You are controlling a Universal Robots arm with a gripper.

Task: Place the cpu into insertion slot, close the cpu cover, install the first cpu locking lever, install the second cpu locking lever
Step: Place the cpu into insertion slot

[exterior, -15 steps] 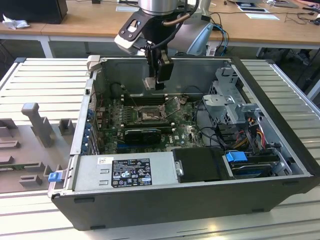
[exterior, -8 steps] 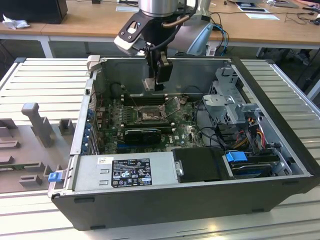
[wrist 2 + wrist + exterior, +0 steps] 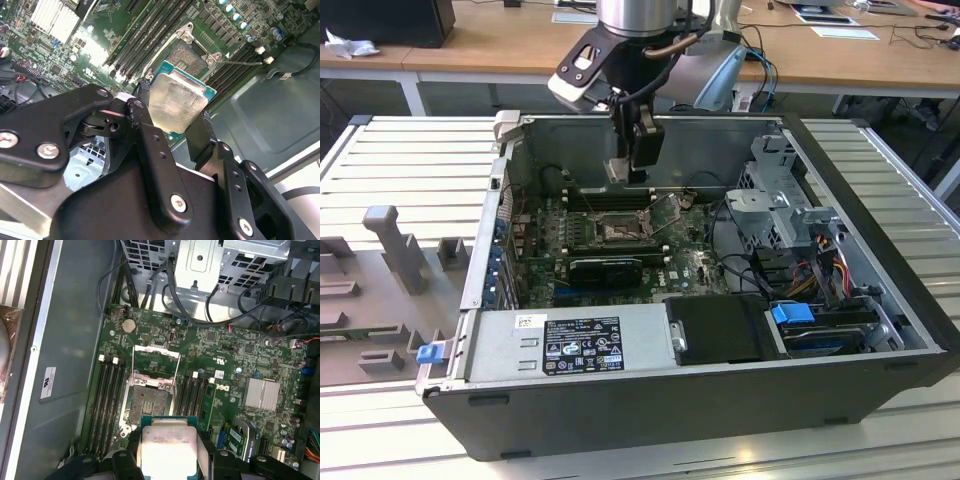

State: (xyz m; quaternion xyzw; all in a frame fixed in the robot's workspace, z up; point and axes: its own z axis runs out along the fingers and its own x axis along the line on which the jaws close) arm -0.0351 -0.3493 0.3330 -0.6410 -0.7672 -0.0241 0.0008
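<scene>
**Worktop** (image 3: pixel 410 160): ribbed grey metal surface carrying the whole job.

**Computer case** (image 3: pixel 670 410): black tower laid on its side, panel off, on the worktop.

**Green board** (image 3: pixel 225 350): lies flat on the floor of the case, with black memory slots on either side of the socket.

**Pincer** (image 3: pixel 638 150): black, two-fingered, hanging inside the case above the board. It is closed only as far as the chip's width, with one finger pressed to each of two opposite edges.

**Socket** (image 3: pixel 149 402): black-framed square, bare and unfilled.

**Cpu cover** (image 3: pixel 157 351): silver window frame, swung up and open on its hinge at one end of the socket.

**Cpu** (image 3: pixel 177 102): thin square chip with a dull silver top and a green rim. It is held in the pincer, in the air near the socket and not touching it.

- Handling, as judged: light, rigid and smooth-topped, so liable to slip.
- The underside and the socket contacts are likely delicate.
- It is best gripped by opposite edges and kept level, never by the faces.
</scene>
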